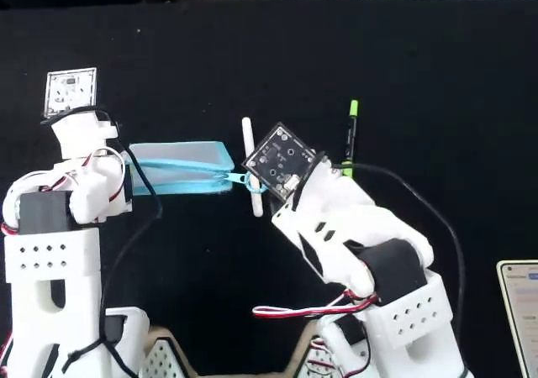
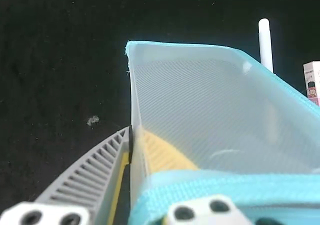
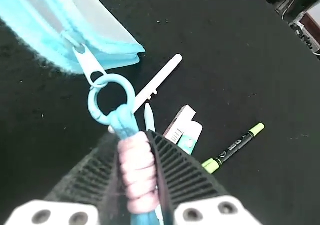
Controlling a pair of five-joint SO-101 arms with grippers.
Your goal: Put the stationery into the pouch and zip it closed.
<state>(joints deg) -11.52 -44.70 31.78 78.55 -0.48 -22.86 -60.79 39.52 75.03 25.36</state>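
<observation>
The light-blue translucent pouch (image 1: 181,166) hangs above the black table between the arms. My left gripper (image 1: 128,185) is shut on its left end; the pouch wall (image 2: 210,115) stands between the grey finger (image 2: 90,180) and the yellow pad. My right gripper (image 3: 134,135) is shut on the pink-and-blue strap (image 3: 136,170) hanging from the ring (image 3: 111,95) of the zipper pull, at the pouch's (image 3: 75,25) right end. A white pen (image 3: 160,77), an eraser (image 3: 182,127) and a green highlighter (image 3: 235,147) lie on the table beyond the pouch.
In the high view the white pen (image 1: 250,164) (image 1: 256,185) lies just right of the pouch, partly under my right gripper, and the highlighter (image 1: 350,139) lies farther right. A phone (image 1: 521,311) rests at the table's right front edge. Black cloth stretches behind the pouch.
</observation>
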